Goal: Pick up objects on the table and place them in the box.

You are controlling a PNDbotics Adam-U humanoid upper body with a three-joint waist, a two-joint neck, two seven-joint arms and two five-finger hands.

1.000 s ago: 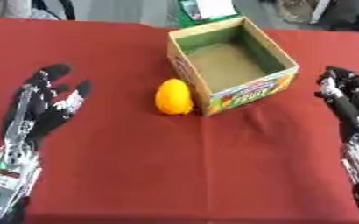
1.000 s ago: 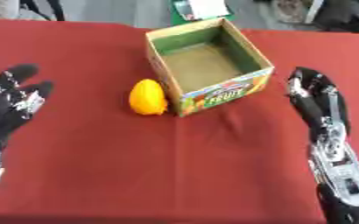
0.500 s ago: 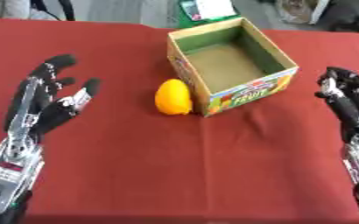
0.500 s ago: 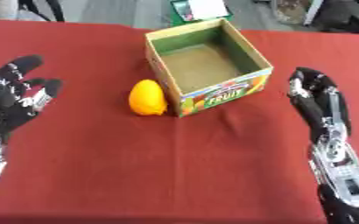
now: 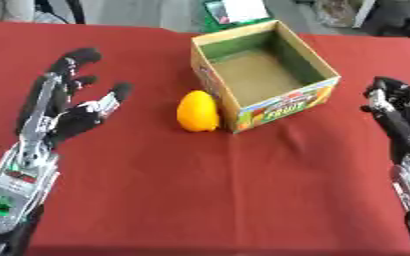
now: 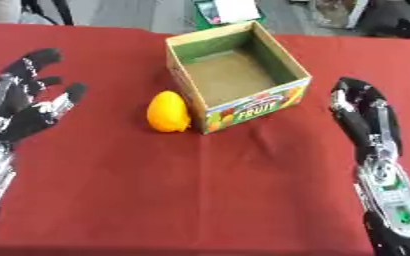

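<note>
Lying just beside the box (image 5: 265, 75), the orange fruit (image 5: 197, 111) looks light, smooth (probably slippery); cup its middle. Left hand (image 5: 64, 112) spread open, right hand (image 6: 366, 117) relaxed.

A: Report the left hand (image 5: 64, 117).

B: It sits to the left of the box (image 5: 263, 75), well apart from it. Fingers are straight and spread, pointing up and away from the robot; the thumb angles toward the box. It holds nothing. The silver forearm runs back to the lower left corner.

A: And the right hand (image 6: 362, 112)?

B: It is to the right of the box, near its right wall without touching. Fingers are close together, curled in toward the thumb, holding nothing. The forearm runs to the lower right corner.
</note>
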